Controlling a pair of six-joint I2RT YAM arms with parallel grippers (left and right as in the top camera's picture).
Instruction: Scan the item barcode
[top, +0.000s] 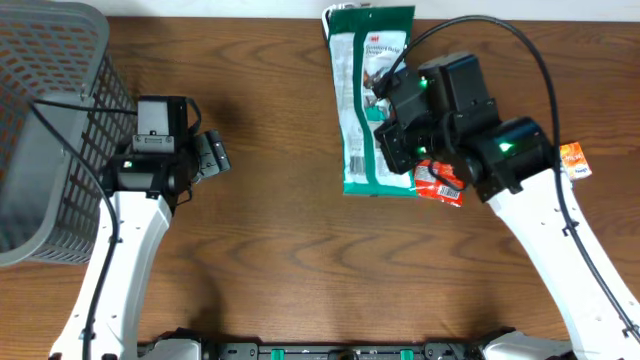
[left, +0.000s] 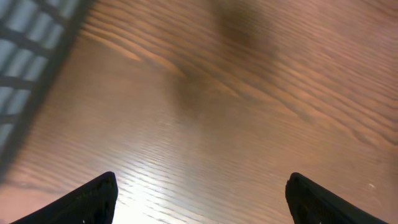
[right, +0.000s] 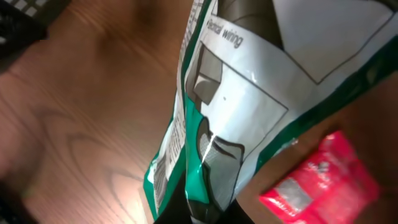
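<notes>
The green-and-white package (top: 372, 100) is held lengthwise at 1 o'clock above the table (top: 290, 250), its top end at the far edge; a red packet (top: 440, 185) sits just beside its lower right corner; a small orange sachet (top: 574, 160) lies toward 3 o'clock, near the table's right edge. A grey wire basket (top: 60, 120) takes the left edge from 9 to 11 o'clock. Bare wood runs open from the centre down to 6 o'clock, between both arms.

The left arm rises from 7 o'clock, its wrist just beside the basket; the left tool (top: 212, 153) points toward 3 o'clock, fingers spread wide over bare wood, nothing between them. The right arm comes up from 5 o'clock and bends toward 10 o'clock; the right tool (top: 395, 140) is pressed together, pinching the package's right edge; in the wrist view the film creases where it enters the fingers.
</notes>
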